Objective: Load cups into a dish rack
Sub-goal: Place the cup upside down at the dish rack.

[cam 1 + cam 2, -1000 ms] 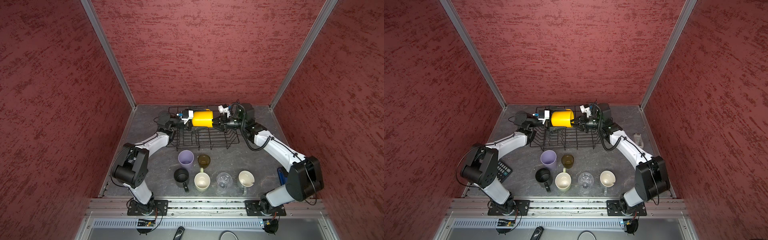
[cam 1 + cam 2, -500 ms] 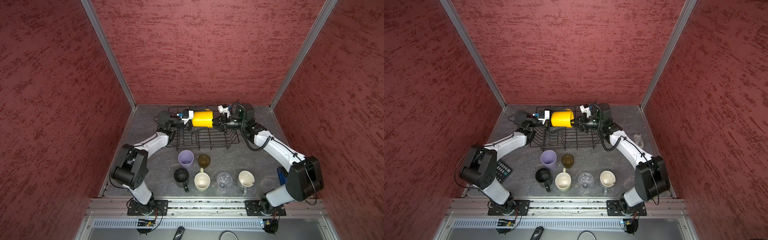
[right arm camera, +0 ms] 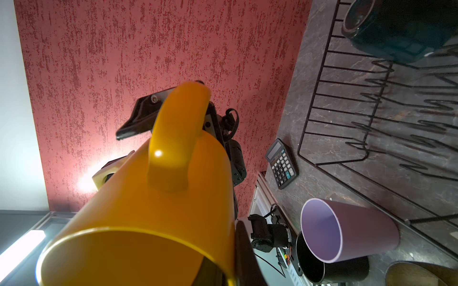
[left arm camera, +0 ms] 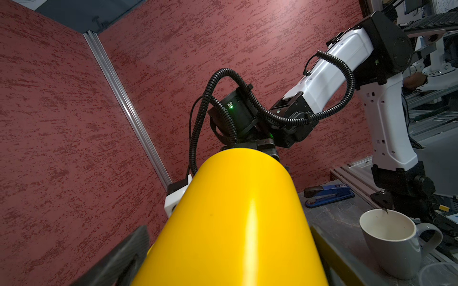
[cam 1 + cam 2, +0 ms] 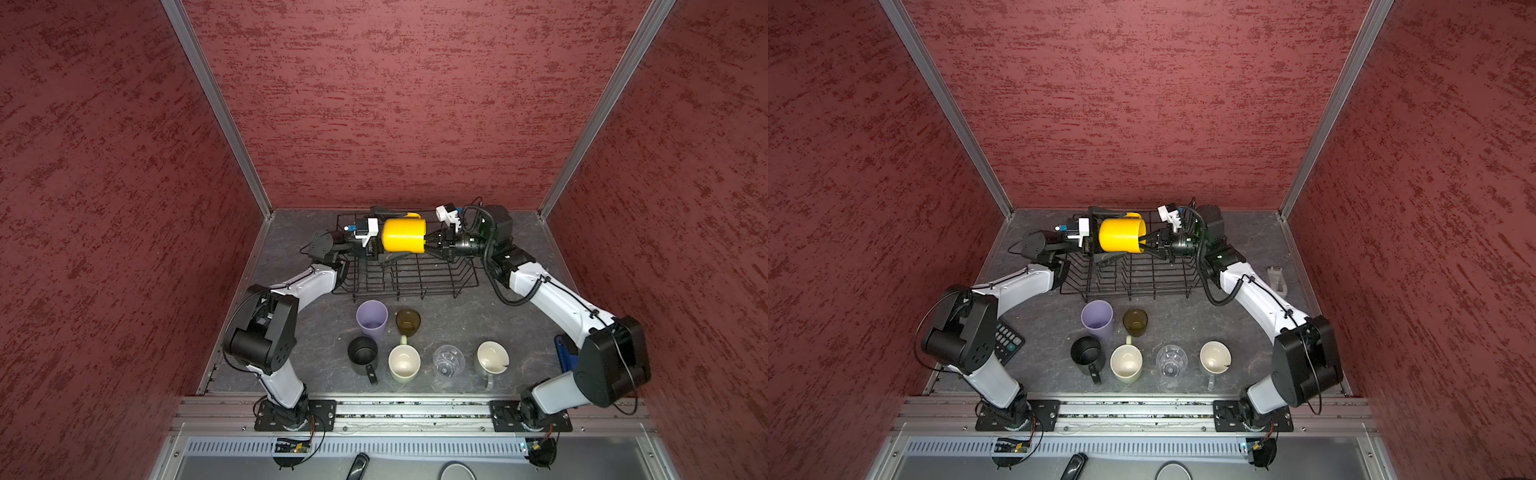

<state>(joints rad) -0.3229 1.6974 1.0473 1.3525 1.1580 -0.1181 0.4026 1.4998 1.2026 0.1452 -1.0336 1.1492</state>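
Observation:
A yellow mug (image 5: 403, 236) lies on its side in the air above the black wire dish rack (image 5: 415, 282). My right gripper (image 5: 428, 241) is shut on its rim, one finger inside and one outside (image 3: 245, 260). Around the mug's base my left gripper (image 5: 384, 237) stands open, its fingers spread clear of the wall. A teal mug (image 3: 396, 29) lies in the rack. In front of the rack stand a lilac tumbler (image 5: 372, 320), brown glass (image 5: 407, 321), black mug (image 5: 363, 354), cream mug (image 5: 404, 363), clear glass (image 5: 448, 360) and grey mug (image 5: 493, 359).
A calculator (image 5: 1007, 343) lies by the left arm's base. Beside the right arm's base lies a blue stapler (image 4: 327, 194). A small grey object (image 5: 1277, 278) sits at the table's right edge. Red walls close in the back and both sides.
My left gripper's jaws have spread wide and let go of the yellow mug's base. The mug stays in the right gripper, and both arms have hardly moved.

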